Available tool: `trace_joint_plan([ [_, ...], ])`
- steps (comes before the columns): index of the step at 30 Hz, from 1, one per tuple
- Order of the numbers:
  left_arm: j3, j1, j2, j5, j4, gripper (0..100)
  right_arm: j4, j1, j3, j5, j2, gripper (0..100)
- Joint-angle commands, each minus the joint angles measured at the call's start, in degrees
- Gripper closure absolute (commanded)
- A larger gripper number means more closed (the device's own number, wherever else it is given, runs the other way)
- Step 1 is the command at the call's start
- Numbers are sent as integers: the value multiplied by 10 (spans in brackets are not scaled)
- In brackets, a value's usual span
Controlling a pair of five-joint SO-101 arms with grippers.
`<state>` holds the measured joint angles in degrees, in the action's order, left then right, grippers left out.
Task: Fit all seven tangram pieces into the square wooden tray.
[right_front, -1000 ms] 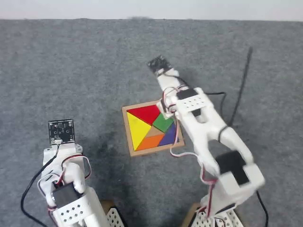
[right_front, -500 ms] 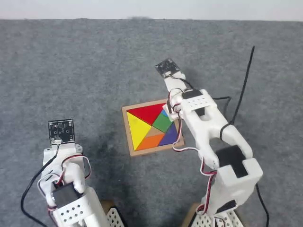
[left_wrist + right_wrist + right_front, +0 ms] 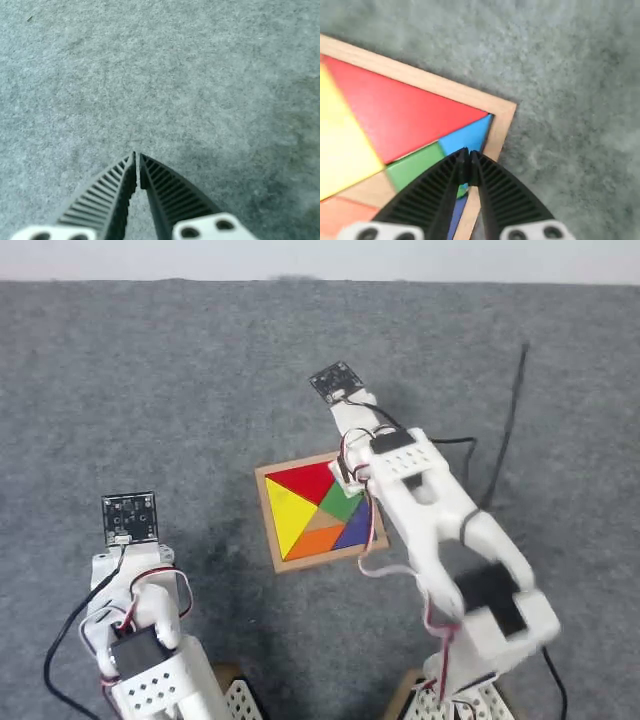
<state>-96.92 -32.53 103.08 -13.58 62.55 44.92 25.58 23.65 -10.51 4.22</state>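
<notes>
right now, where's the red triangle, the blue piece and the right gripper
red triangle (image 3: 410, 112), right wrist view, middle of its face
blue piece (image 3: 470, 136), right wrist view, its bare face
right gripper (image 3: 466, 153), right wrist view, between its fingertips

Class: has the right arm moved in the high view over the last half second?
Yes. The right arm swung left, toward the unmoving left arm, staying over the tray's right edge.

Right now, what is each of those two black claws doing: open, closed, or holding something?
Left gripper: closed, empty, above grey carpet.
Right gripper: closed, empty, tips by the blue triangular piece in the square wooden tray.
</notes>
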Motion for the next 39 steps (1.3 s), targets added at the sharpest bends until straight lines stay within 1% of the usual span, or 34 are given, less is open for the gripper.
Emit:
trace_joint_plan([
  [1,5,0,9,-6,2,985,3,-8,78,12,-189,992],
  [7,5,0,9,-6,2,985,15,-9,283,11,-469,992],
  [10,5,0,9,-6,2,985,64,-23,347,11,-575,992],
  [13,5,0,9,-6,2,985,109,-58,392,10,-656,991],
  [17,5,0,9,-6,2,985,114,-114,480,-38,-743,991],
  [21,5,0,9,-6,2,985,117,-159,583,-63,-822,991],
  [27,5,0,9,-6,2,985,165,-226,655,-109,-945,991],
  [32,5,0,9,-6,2,985,174,-291,731,-144,-1049,991],
  [35,5,0,9,-6,2,985,225,-305,728,-150,-1086,990],
  [39,5,0,9,-6,2,985,227,-305,728,-149,-1080,989],
])
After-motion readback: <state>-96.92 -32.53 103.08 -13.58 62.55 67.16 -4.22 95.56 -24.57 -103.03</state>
